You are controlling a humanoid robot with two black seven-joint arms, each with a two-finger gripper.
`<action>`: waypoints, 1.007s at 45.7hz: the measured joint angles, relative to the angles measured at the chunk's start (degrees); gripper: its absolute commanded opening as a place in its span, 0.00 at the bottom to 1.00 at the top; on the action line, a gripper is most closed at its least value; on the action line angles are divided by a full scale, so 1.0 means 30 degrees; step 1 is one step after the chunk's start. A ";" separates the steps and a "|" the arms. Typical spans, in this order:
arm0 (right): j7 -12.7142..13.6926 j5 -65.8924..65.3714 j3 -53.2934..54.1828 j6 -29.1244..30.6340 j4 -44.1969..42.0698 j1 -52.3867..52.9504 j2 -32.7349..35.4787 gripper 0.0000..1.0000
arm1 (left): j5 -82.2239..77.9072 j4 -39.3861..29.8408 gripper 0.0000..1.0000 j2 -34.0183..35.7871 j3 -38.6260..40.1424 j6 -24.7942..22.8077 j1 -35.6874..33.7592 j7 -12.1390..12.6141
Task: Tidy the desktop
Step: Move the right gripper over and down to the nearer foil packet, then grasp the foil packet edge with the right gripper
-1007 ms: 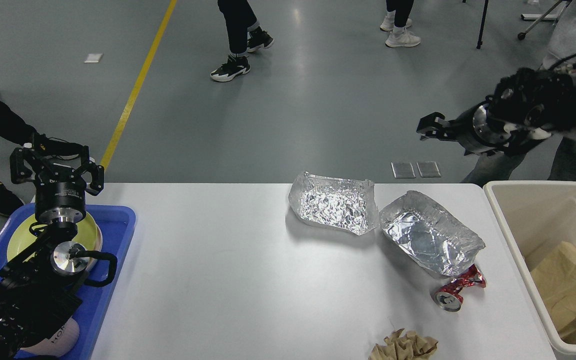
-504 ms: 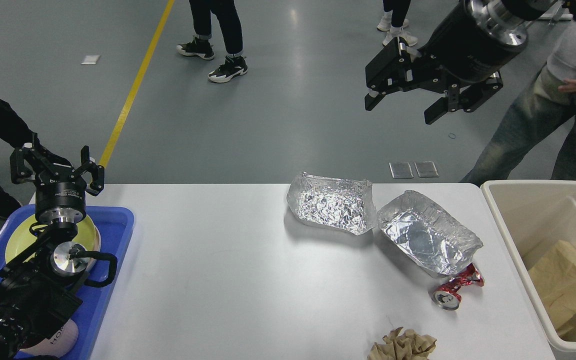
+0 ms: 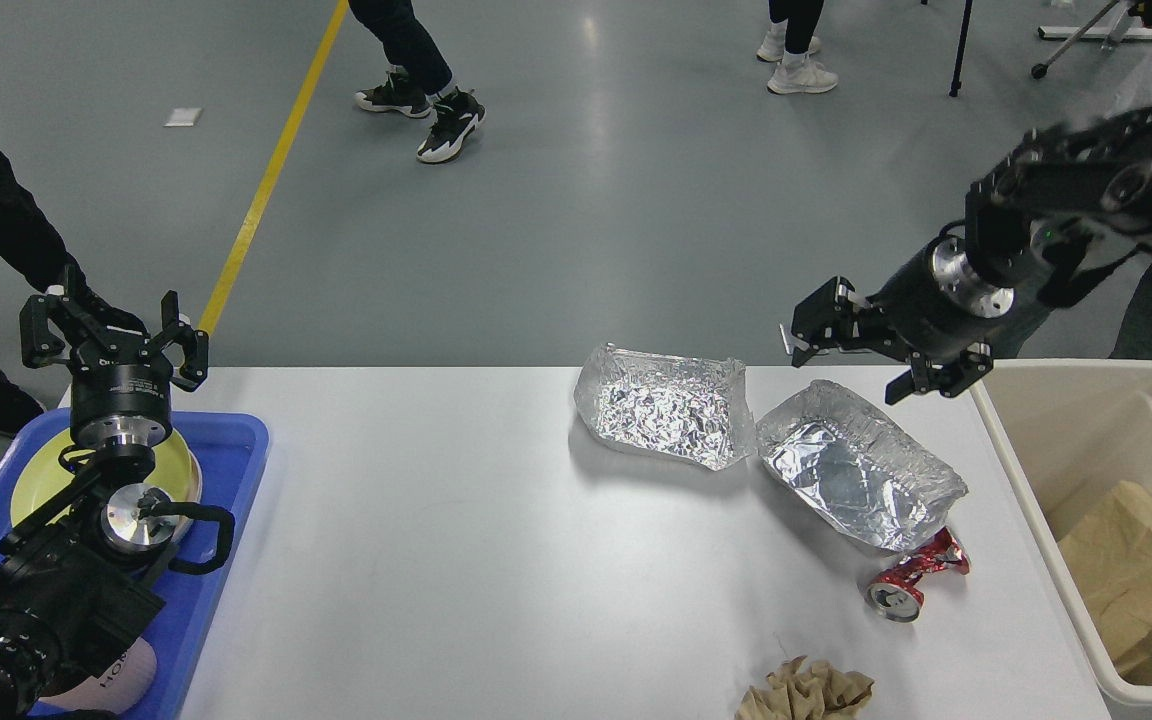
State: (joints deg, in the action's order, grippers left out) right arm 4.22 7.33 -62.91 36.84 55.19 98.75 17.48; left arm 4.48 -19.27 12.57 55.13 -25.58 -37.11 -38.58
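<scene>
The white desktop (image 3: 456,560) carries two crumpled foil trays, one at the back middle (image 3: 661,405) and one to its right (image 3: 856,465). A crushed red can (image 3: 911,578) lies by the right tray's near corner. A brown paper wad (image 3: 806,690) sits at the front edge. My left gripper (image 3: 114,325) is open and empty above the far end of the blue tray. My right gripper (image 3: 861,355) is open and empty, in the air well above the right side of the table.
A blue tray (image 3: 226,470) at the left holds a yellow-green plate (image 3: 181,470). A beige bin (image 3: 1066,500) at the right holds crumpled tan paper (image 3: 1136,570). People walk on the grey floor behind the table, and one stands at the far right.
My right arm has moved a short way at about the same height, well above the right side of the table. The left arm has not moved. People behind have walked on.
</scene>
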 measured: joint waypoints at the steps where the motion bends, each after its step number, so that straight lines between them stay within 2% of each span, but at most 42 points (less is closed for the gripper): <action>1: 0.0002 -0.0006 0.0033 -0.0263 -0.0267 -0.0502 0.0002 1.00 | 0.0000 0.0000 0.96 0.0000 0.0001 0.0000 0.0000 0.0000; 9: 0.0001 -0.0069 0.0621 -0.2927 -0.2972 -0.4831 -0.0004 1.00 | 0.0000 0.0005 0.96 0.0000 0.0002 0.0000 0.0000 0.0000; 20: 0.0001 -0.0107 0.0948 -0.5301 -0.5282 -0.8561 -0.0027 1.00 | 0.0000 0.0006 0.96 0.0000 0.0007 0.0000 0.0000 0.0000; 30: -0.0028 -0.0119 0.0989 -0.6459 -0.6798 -1.0279 -0.0028 0.99 | 0.0000 -0.0008 0.96 0.0000 0.0007 0.0000 0.0000 0.0000; 36: -0.0035 -0.0123 0.1017 -0.8299 -0.6951 -1.0953 -0.0099 0.98 | 0.0000 -0.0006 0.96 0.0000 0.0006 0.0000 0.0000 0.0000; 38: -0.0034 -0.0121 0.1017 -0.8835 -0.6953 -1.1161 -0.0138 0.95 | 0.0000 -0.0006 0.96 0.0000 0.0006 0.0000 0.0000 0.0000; 43: -0.0041 -0.0103 0.1033 -0.9628 -0.6938 -1.1640 -0.0220 0.79 | 0.0000 0.0001 0.96 -0.0001 -0.0005 0.0000 0.0000 0.0000; 46: -0.0074 -0.0103 0.1041 -0.9773 -0.6895 -1.1869 -0.0278 0.64 | 0.0000 0.0002 0.96 -0.0001 -0.0005 0.0000 0.0000 0.0000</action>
State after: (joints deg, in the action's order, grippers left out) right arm 4.00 7.03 -59.78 7.52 34.51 63.14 16.65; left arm 4.48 -19.26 12.57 55.12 -25.58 -37.10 -38.58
